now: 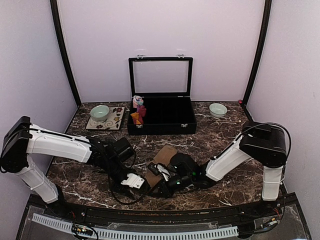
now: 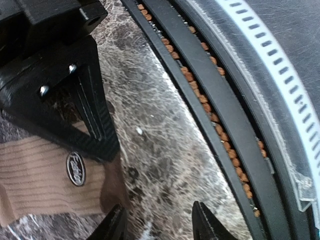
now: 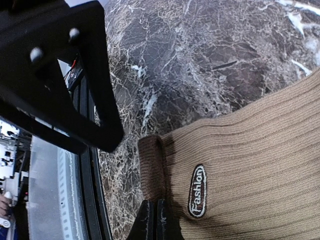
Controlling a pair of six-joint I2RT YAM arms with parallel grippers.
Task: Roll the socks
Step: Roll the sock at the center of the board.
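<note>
A tan-brown sock lies flat on the marble between my two grippers, its ribbed cuff with an oval "Fashion" badge toward the near edge. My right gripper is shut, pinching the dark folded cuff edge. Beside that same cuff, my left gripper stands open over bare marble, its left fingertip at the sock's edge. The red-maroon sock with orange toe sits in the black box's left end.
An open black box stands at the back centre, with a pink and light-blue roll in it. A green bowl rests on a patterned mat, and a second bowl is back right. The table's black edge rail runs just past my left fingers.
</note>
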